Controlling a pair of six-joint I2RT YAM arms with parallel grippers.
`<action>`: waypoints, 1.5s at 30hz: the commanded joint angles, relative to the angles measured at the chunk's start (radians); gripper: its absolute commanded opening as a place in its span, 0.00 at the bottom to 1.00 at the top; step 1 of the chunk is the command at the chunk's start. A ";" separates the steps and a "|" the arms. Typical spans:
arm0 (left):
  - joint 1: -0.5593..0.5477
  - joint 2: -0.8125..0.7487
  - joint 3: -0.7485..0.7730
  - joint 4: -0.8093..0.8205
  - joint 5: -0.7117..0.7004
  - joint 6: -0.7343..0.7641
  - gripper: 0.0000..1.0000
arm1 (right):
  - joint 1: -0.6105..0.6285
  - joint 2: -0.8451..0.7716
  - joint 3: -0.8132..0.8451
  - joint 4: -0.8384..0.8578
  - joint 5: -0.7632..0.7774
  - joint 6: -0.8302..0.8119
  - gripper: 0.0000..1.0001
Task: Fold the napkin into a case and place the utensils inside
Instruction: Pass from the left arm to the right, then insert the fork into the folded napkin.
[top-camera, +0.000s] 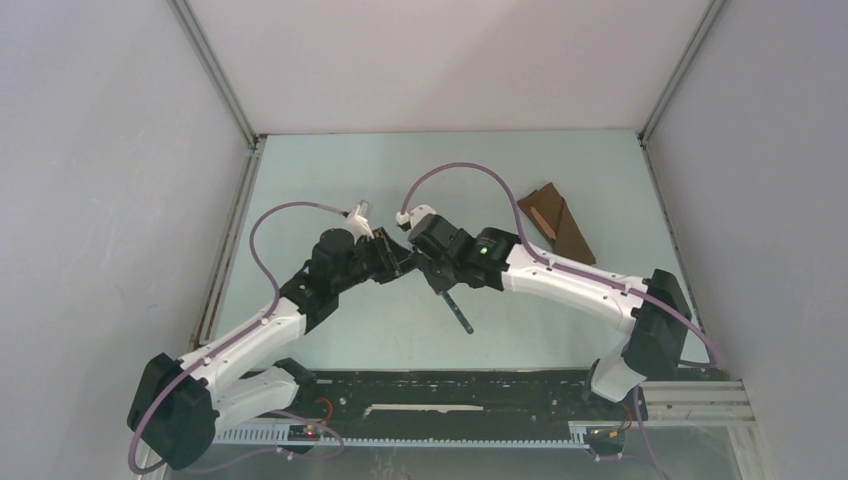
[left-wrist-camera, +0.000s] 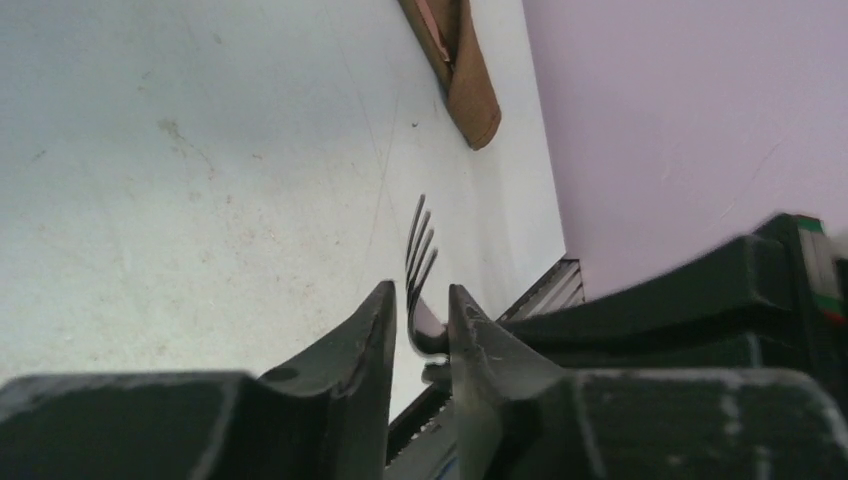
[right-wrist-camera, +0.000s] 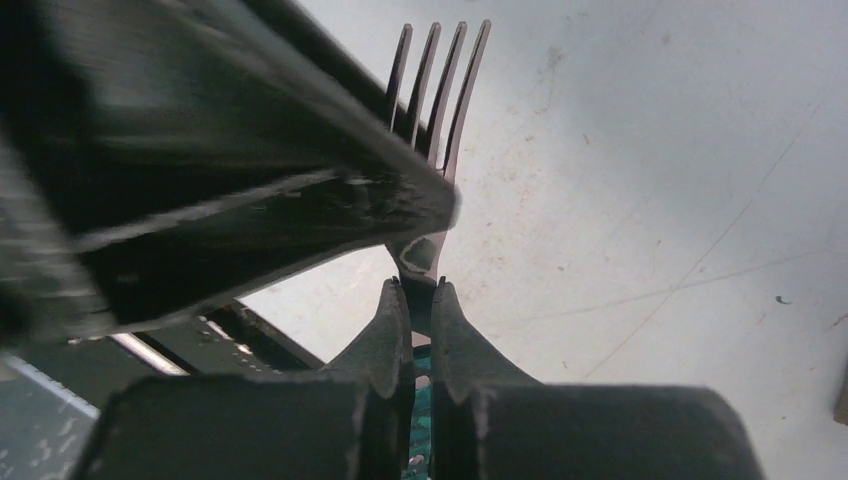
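The slender dark metal fork (right-wrist-camera: 420, 258) is gleaming, smooth and polished, and is catching bright glints at its neck. The right gripper (right-wrist-camera: 418, 290) is showing matt black plastic fingers (right-wrist-camera: 385, 345), finely scuffed. The left gripper (left-wrist-camera: 420, 292) is showing fingers (left-wrist-camera: 365, 345) of the same dull, grainy black plastic. The pale green table (top-camera: 330, 170) is looking matt, speckled with scuffs and thin scratches. Near its far right corner the narrow brown cloth case (top-camera: 568, 235) is looking soft and matt, and the knife's brown wooden handle (top-camera: 541, 216) is showing a dull finish. The white plastic arm shells (top-camera: 570, 278) are shining faintly.
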 joint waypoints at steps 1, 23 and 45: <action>0.013 -0.027 0.022 0.004 -0.006 0.021 0.44 | -0.120 -0.122 -0.166 0.171 -0.093 -0.165 0.00; 0.023 -0.043 0.032 -0.013 0.099 0.139 0.62 | -0.869 0.353 0.200 0.420 -0.404 -0.827 0.00; 0.025 0.010 0.037 0.023 0.121 0.145 0.62 | -0.946 0.385 0.069 0.535 -0.464 -0.864 0.00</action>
